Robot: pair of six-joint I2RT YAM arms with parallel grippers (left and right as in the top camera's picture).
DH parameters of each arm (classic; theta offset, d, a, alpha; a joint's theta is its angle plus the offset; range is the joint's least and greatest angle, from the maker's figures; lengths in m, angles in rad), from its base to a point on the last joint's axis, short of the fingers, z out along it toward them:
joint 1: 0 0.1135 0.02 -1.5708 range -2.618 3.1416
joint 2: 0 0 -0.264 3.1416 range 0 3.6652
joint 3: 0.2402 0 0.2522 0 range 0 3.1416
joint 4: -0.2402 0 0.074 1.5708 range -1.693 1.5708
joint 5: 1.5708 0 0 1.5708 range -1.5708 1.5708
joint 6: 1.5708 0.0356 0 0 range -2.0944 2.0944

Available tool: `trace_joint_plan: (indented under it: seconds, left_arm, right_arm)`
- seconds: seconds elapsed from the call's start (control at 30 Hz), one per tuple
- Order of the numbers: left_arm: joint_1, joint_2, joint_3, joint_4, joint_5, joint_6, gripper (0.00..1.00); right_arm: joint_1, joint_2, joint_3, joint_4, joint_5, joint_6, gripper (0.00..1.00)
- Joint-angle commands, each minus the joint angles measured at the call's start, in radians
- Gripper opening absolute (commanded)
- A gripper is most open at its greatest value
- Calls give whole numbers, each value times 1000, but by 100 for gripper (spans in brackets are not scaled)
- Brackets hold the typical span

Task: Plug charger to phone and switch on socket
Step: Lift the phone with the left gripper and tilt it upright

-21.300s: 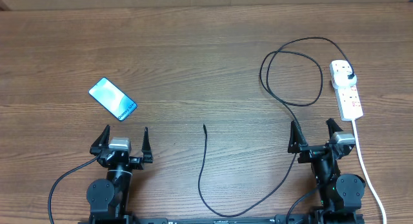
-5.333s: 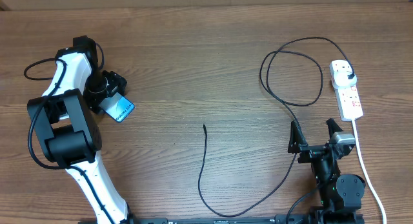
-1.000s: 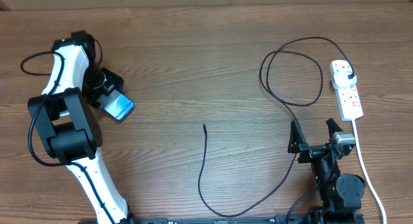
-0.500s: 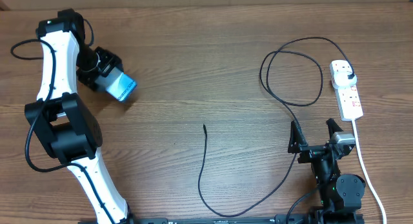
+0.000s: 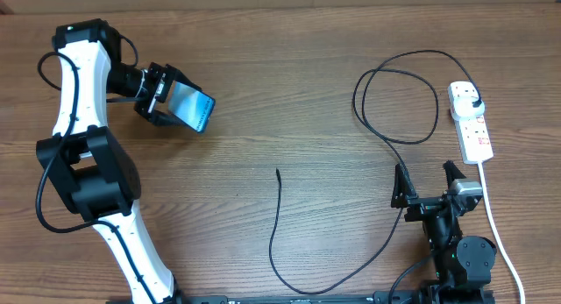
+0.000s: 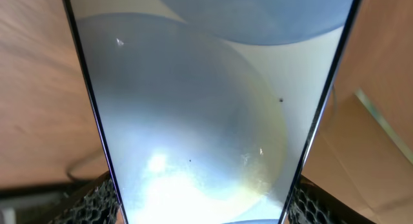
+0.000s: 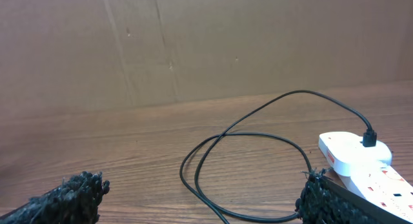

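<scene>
My left gripper (image 5: pixel 172 104) is shut on the phone (image 5: pixel 192 106), a slim blue-lit smartphone held above the far left of the table. In the left wrist view the phone (image 6: pixel 206 114) fills the frame between my fingers. The charger (image 5: pixel 277 223) is a thin black cable. Its small connector end lies free at the table's middle (image 5: pixel 278 172), and it loops (image 5: pixel 396 107) up to a black plug in the socket (image 5: pixel 472 122), a white power strip with red markings at the right. My right gripper (image 5: pixel 429 183) is open and empty near the front right. It shows the cable loop (image 7: pixel 251 166) and socket (image 7: pixel 358 159) ahead.
A thick white cord (image 5: pixel 500 234) runs from the socket to the front edge, right of my right arm. A brown cardboard wall (image 7: pixel 206 43) stands behind the table's far edge.
My left gripper has lifted the phone off the table and moved it slightly to the right and a bit farther back, still at the far left. The right arm has not moved.
</scene>
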Motion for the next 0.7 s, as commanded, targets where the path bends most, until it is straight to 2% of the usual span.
trace_joint_plan:
  seconds: [0.0,0.3,0.67]
  left_arm:
    - [-24,-1,28,-39,168,41,4]
    - [-55,-1,27,-61,284,49,4]
    - [-58,-1,28,-61,518,71,4]
  right_arm:
    - [4,-11,-10,5,10,-4,100]
    - [4,-11,-10,5,10,-4,100]
    - [4,-11,-10,5,9,-4,100]
